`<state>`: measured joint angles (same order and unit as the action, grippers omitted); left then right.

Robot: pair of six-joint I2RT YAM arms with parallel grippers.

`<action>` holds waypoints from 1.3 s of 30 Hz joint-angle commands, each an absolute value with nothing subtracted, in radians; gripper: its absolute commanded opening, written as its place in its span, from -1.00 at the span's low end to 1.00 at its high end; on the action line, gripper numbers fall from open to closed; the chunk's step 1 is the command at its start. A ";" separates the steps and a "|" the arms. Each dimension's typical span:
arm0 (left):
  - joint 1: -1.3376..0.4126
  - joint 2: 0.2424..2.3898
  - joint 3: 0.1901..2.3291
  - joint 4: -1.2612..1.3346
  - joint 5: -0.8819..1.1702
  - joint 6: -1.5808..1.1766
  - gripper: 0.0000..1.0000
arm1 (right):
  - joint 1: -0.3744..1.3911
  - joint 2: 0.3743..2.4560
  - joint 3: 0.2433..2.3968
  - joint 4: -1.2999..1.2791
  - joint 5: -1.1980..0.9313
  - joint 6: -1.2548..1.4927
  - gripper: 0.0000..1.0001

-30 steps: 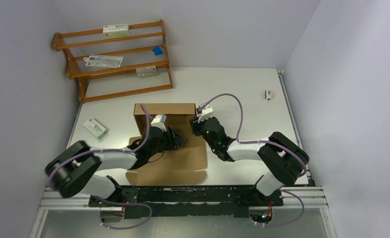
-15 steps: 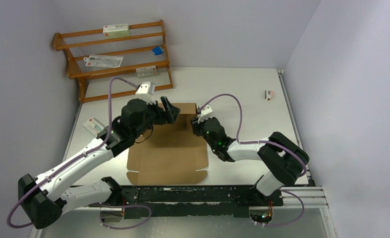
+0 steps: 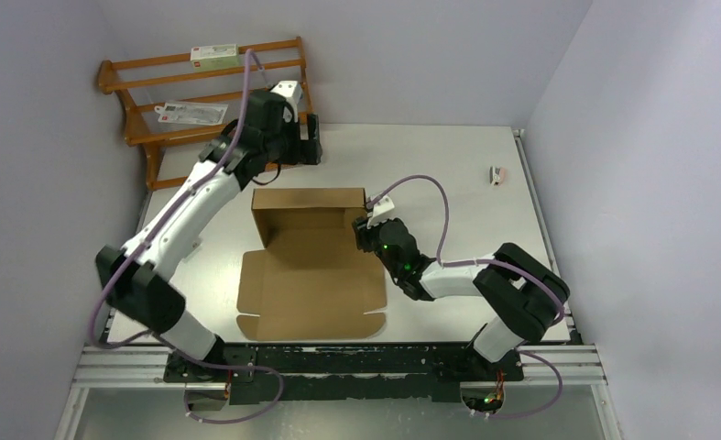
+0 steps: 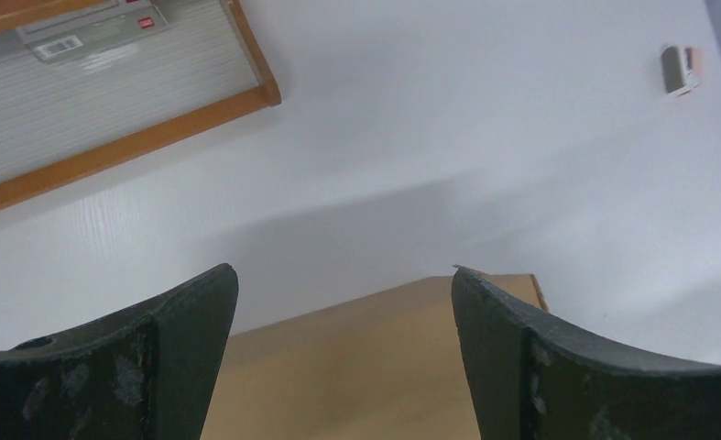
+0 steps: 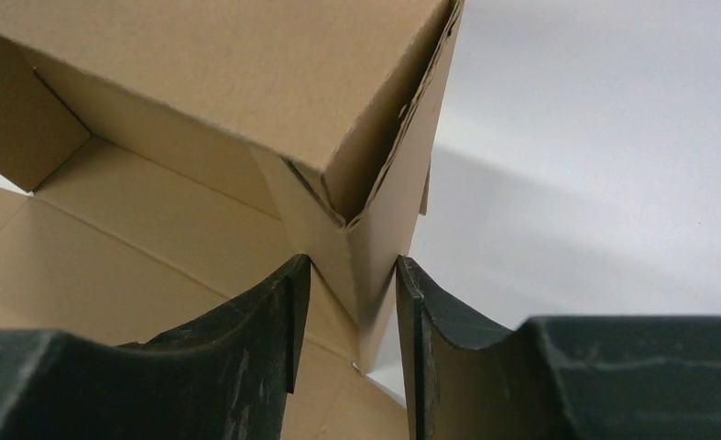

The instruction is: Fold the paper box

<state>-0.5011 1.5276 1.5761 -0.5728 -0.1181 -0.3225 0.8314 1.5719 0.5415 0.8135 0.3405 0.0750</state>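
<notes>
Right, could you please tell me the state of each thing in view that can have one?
box: partly folded, far wall and side flaps raised, near panel flat on the table.
left pincer: open, empty, up above the box's far wall.
right pincer: closed on the box's raised right corner.

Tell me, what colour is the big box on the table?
Plain brown, with no print. The paper box shows best in the top external view.
</notes>
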 commanded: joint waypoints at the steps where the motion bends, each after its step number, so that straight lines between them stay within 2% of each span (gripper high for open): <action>1: -0.451 1.691 1.703 -0.690 0.038 -0.219 0.80 | 0.835 1.604 0.531 0.893 0.354 0.091 -0.13; 9: -0.440 1.840 1.786 -0.719 0.195 -0.167 0.76 | 0.834 1.647 0.544 0.941 0.374 0.084 -0.12; 23: -0.436 1.830 1.627 -0.631 0.530 -0.181 0.70 | 0.833 1.760 0.560 1.172 0.394 0.008 -0.26; 32: -0.430 1.822 1.581 -0.588 0.646 -0.202 0.67 | 0.833 1.796 0.557 1.308 0.485 -0.018 -0.31; 39: -0.423 1.836 1.563 -0.569 0.705 -0.223 0.67 | 0.831 1.805 0.570 1.341 0.445 -0.020 -0.32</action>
